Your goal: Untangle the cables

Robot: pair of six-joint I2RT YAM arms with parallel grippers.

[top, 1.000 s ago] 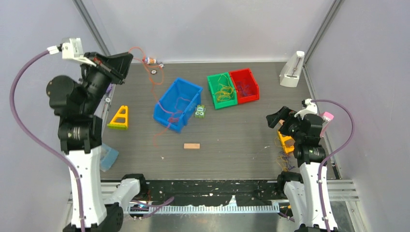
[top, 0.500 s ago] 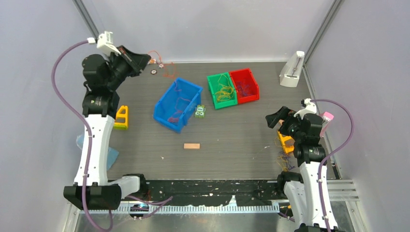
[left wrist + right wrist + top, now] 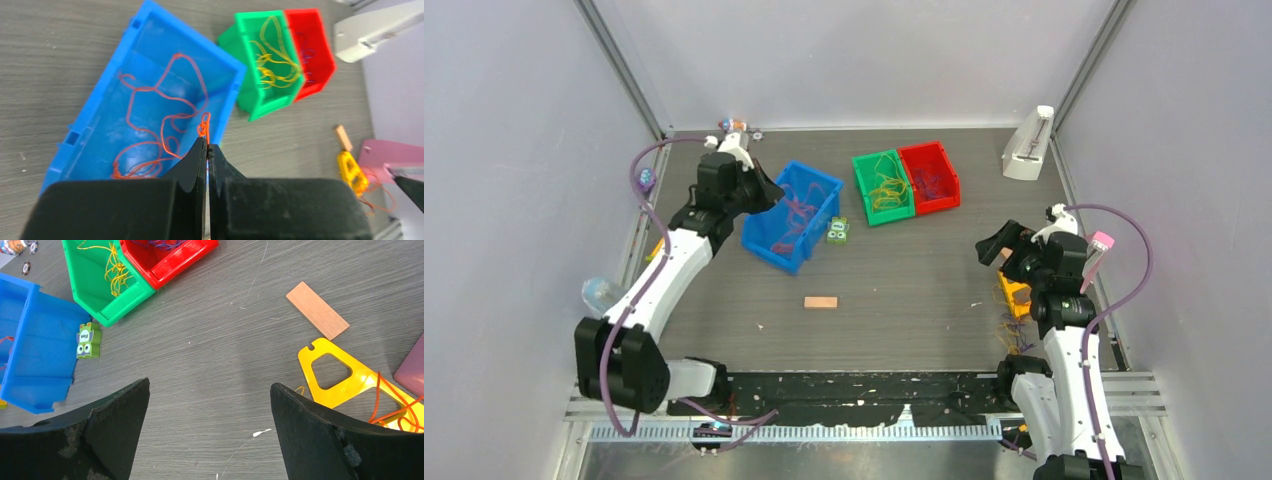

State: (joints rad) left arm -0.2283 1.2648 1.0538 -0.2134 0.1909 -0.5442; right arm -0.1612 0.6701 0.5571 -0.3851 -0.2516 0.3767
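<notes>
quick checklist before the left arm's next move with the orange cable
1. Left hand shut on the thin orange-red cable: ok.
2. Grip point above the blue plastic bin: ok.
3. Yellow cables in green plastic bin, purple cables in red plastic bin: ok.
4. Right hand open and empty: ok.
5. All orange-red cable binned: not ok, a loose orange-red strand lies by the yellow triangular plastic frame.

The blue bin [image 3: 165, 45] is gleaming like smooth plastic; the counter [image 3: 225, 355] is showing matt, streaked grain; the block [image 3: 317, 316] is looking wooden.
</notes>
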